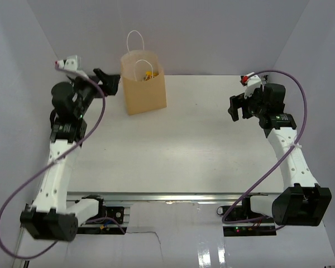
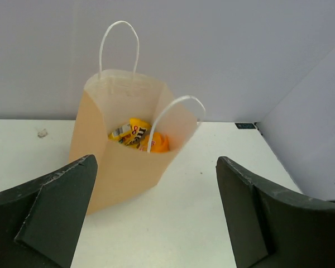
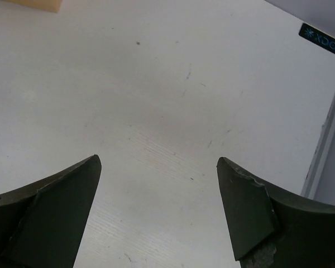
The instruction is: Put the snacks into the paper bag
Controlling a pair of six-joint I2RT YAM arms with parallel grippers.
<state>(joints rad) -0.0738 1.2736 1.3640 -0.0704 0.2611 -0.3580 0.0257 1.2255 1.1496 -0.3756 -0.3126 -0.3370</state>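
From above, the paper bag (image 1: 143, 84) stands upright at the far left-centre of the table (image 1: 190, 145), and yellow snacks (image 1: 148, 75) show through its open mouth. No packet lies loose on the table in this view, so the packing looks finished or nearly so. What may remain is only drawing the arms back. The left gripper (image 1: 106, 81) hangs just left of the bag with its fingers apart and nothing between them. The right gripper (image 1: 238, 106) is well apart on the right side; its state is unclear from here.

The left wrist view looks into the bag, whose two white cord handles (image 2: 176, 114) stand up. A yellow packet (image 2: 135, 133) lies on top of an orange one, and its brown letters look like an "m" logo, though they are too small to be sure. The jaws are spread wide and empty.

In the right wrist view the fingers (image 3: 50, 212) are also wide apart over bare table. A dark sticker (image 3: 322, 40) at the far right appears to read "XDOF"
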